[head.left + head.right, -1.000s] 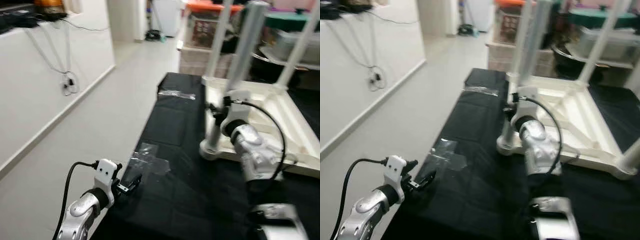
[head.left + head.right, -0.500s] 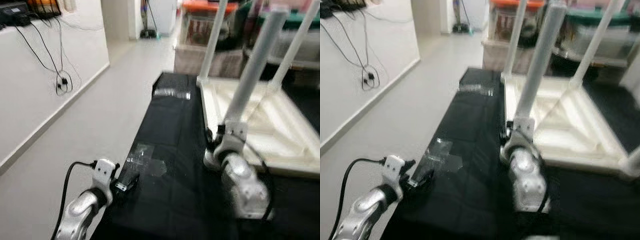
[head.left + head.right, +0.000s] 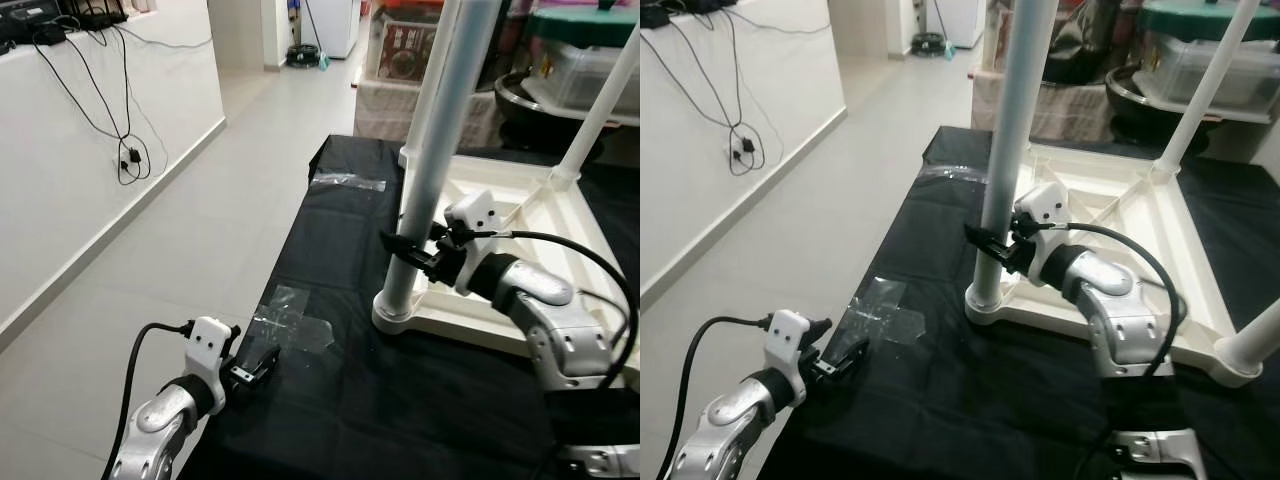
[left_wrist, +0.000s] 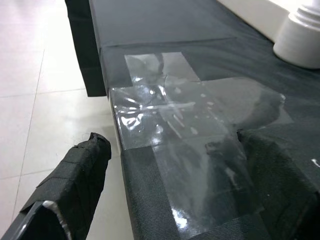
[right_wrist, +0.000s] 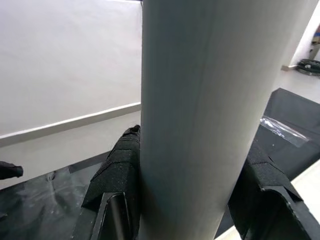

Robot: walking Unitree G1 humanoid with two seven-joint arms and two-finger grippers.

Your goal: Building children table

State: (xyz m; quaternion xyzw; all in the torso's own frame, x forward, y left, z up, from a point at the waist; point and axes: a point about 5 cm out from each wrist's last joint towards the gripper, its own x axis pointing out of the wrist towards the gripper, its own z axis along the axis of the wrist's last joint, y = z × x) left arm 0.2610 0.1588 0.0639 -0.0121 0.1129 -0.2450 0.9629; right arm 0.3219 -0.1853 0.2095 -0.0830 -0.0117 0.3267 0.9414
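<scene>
A: Since half a second ago the right arm has moved level onto the near leg (image 3: pixel 432 165), and the head camera has steadied, so the blur is gone. Left arm reads the same as before.

B: Task status?

A: White children's table (image 3: pixel 520 255) lies upside down on the black-covered worktop (image 3: pixel 340 400). Three legs stand up from its frame: the near leg at the corner closest to the worktop's left edge, a far leg (image 3: pixel 598 100) on the right, and a third behind the near one. Near right corner carries a stub (image 3: pixel 1252 345), cropped, so a fourth leg is likely but unconfirmed. Judgement: assembly is late-stage; seating or tightening of the near leg may remain.

B: Right gripper (image 3: pixel 408 255)?

A: Clenched around the near leg, low on the shaft, just above its round socket. Wrist view shows one black finger (image 5: pixel 117 172) on each side of the tube, touching it.

B: Left gripper (image 3: pixel 262 362)?

A: Released, holding nothing. It hovers at the worktop's left edge, one finger (image 4: pixel 75 175) over the floor, the other over the cloth, beside a patch of clear tape (image 3: pixel 295 320). Well apart from the table.
</scene>
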